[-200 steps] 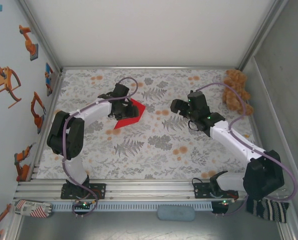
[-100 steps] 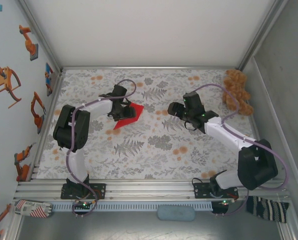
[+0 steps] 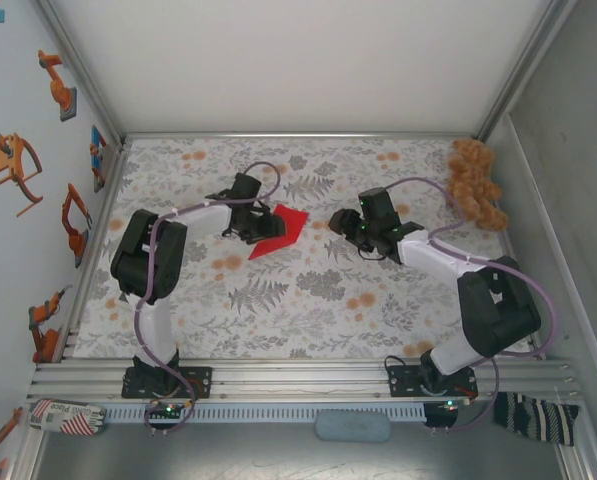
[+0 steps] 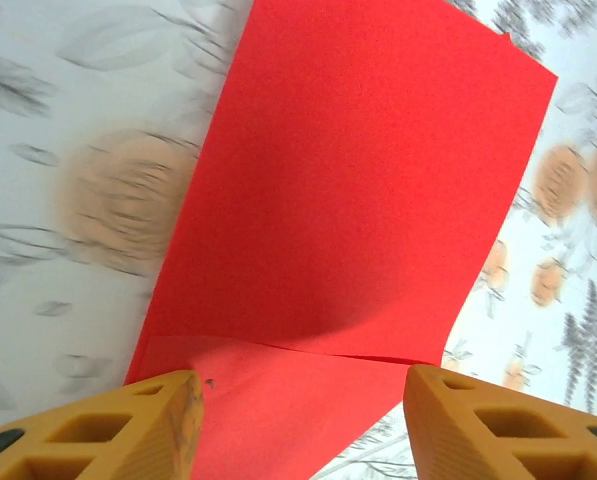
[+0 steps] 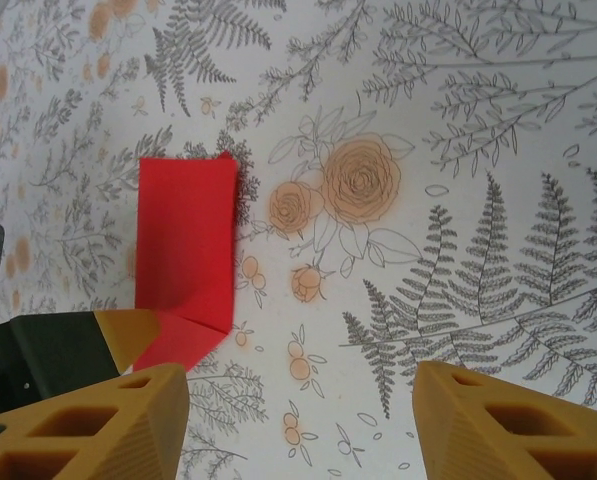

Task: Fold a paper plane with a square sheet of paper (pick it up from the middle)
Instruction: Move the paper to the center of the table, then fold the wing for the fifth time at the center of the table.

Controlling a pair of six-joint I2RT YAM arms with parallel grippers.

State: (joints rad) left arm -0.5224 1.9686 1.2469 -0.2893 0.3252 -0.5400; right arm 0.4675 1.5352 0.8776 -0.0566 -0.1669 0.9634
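Observation:
The red sheet of paper (image 3: 279,232) lies flat on the floral cloth left of centre, folded into a narrow strip with a slanted flap at its near end. In the left wrist view the sheet (image 4: 358,190) spreads ahead of my left gripper (image 4: 303,425). That gripper's yellow fingers stand open either side of the flap, nothing pinched. My left gripper (image 3: 248,226) sits at the sheet's left end. My right gripper (image 3: 340,222) hovers open just right of it. From the right wrist, the sheet (image 5: 183,245) lies ahead and left of the open right gripper (image 5: 298,425).
A brown teddy bear (image 3: 475,183) sits in the back right corner. The floral cloth (image 3: 308,300) covers the table between the arms. White walls enclose the back and sides, and an aluminium rail (image 3: 298,378) runs along the near edge.
My right gripper has moved left toward the sheet and its jaws have narrowed. The left gripper and the sheet have shifted slightly right, and the left jaws have narrowed a little.

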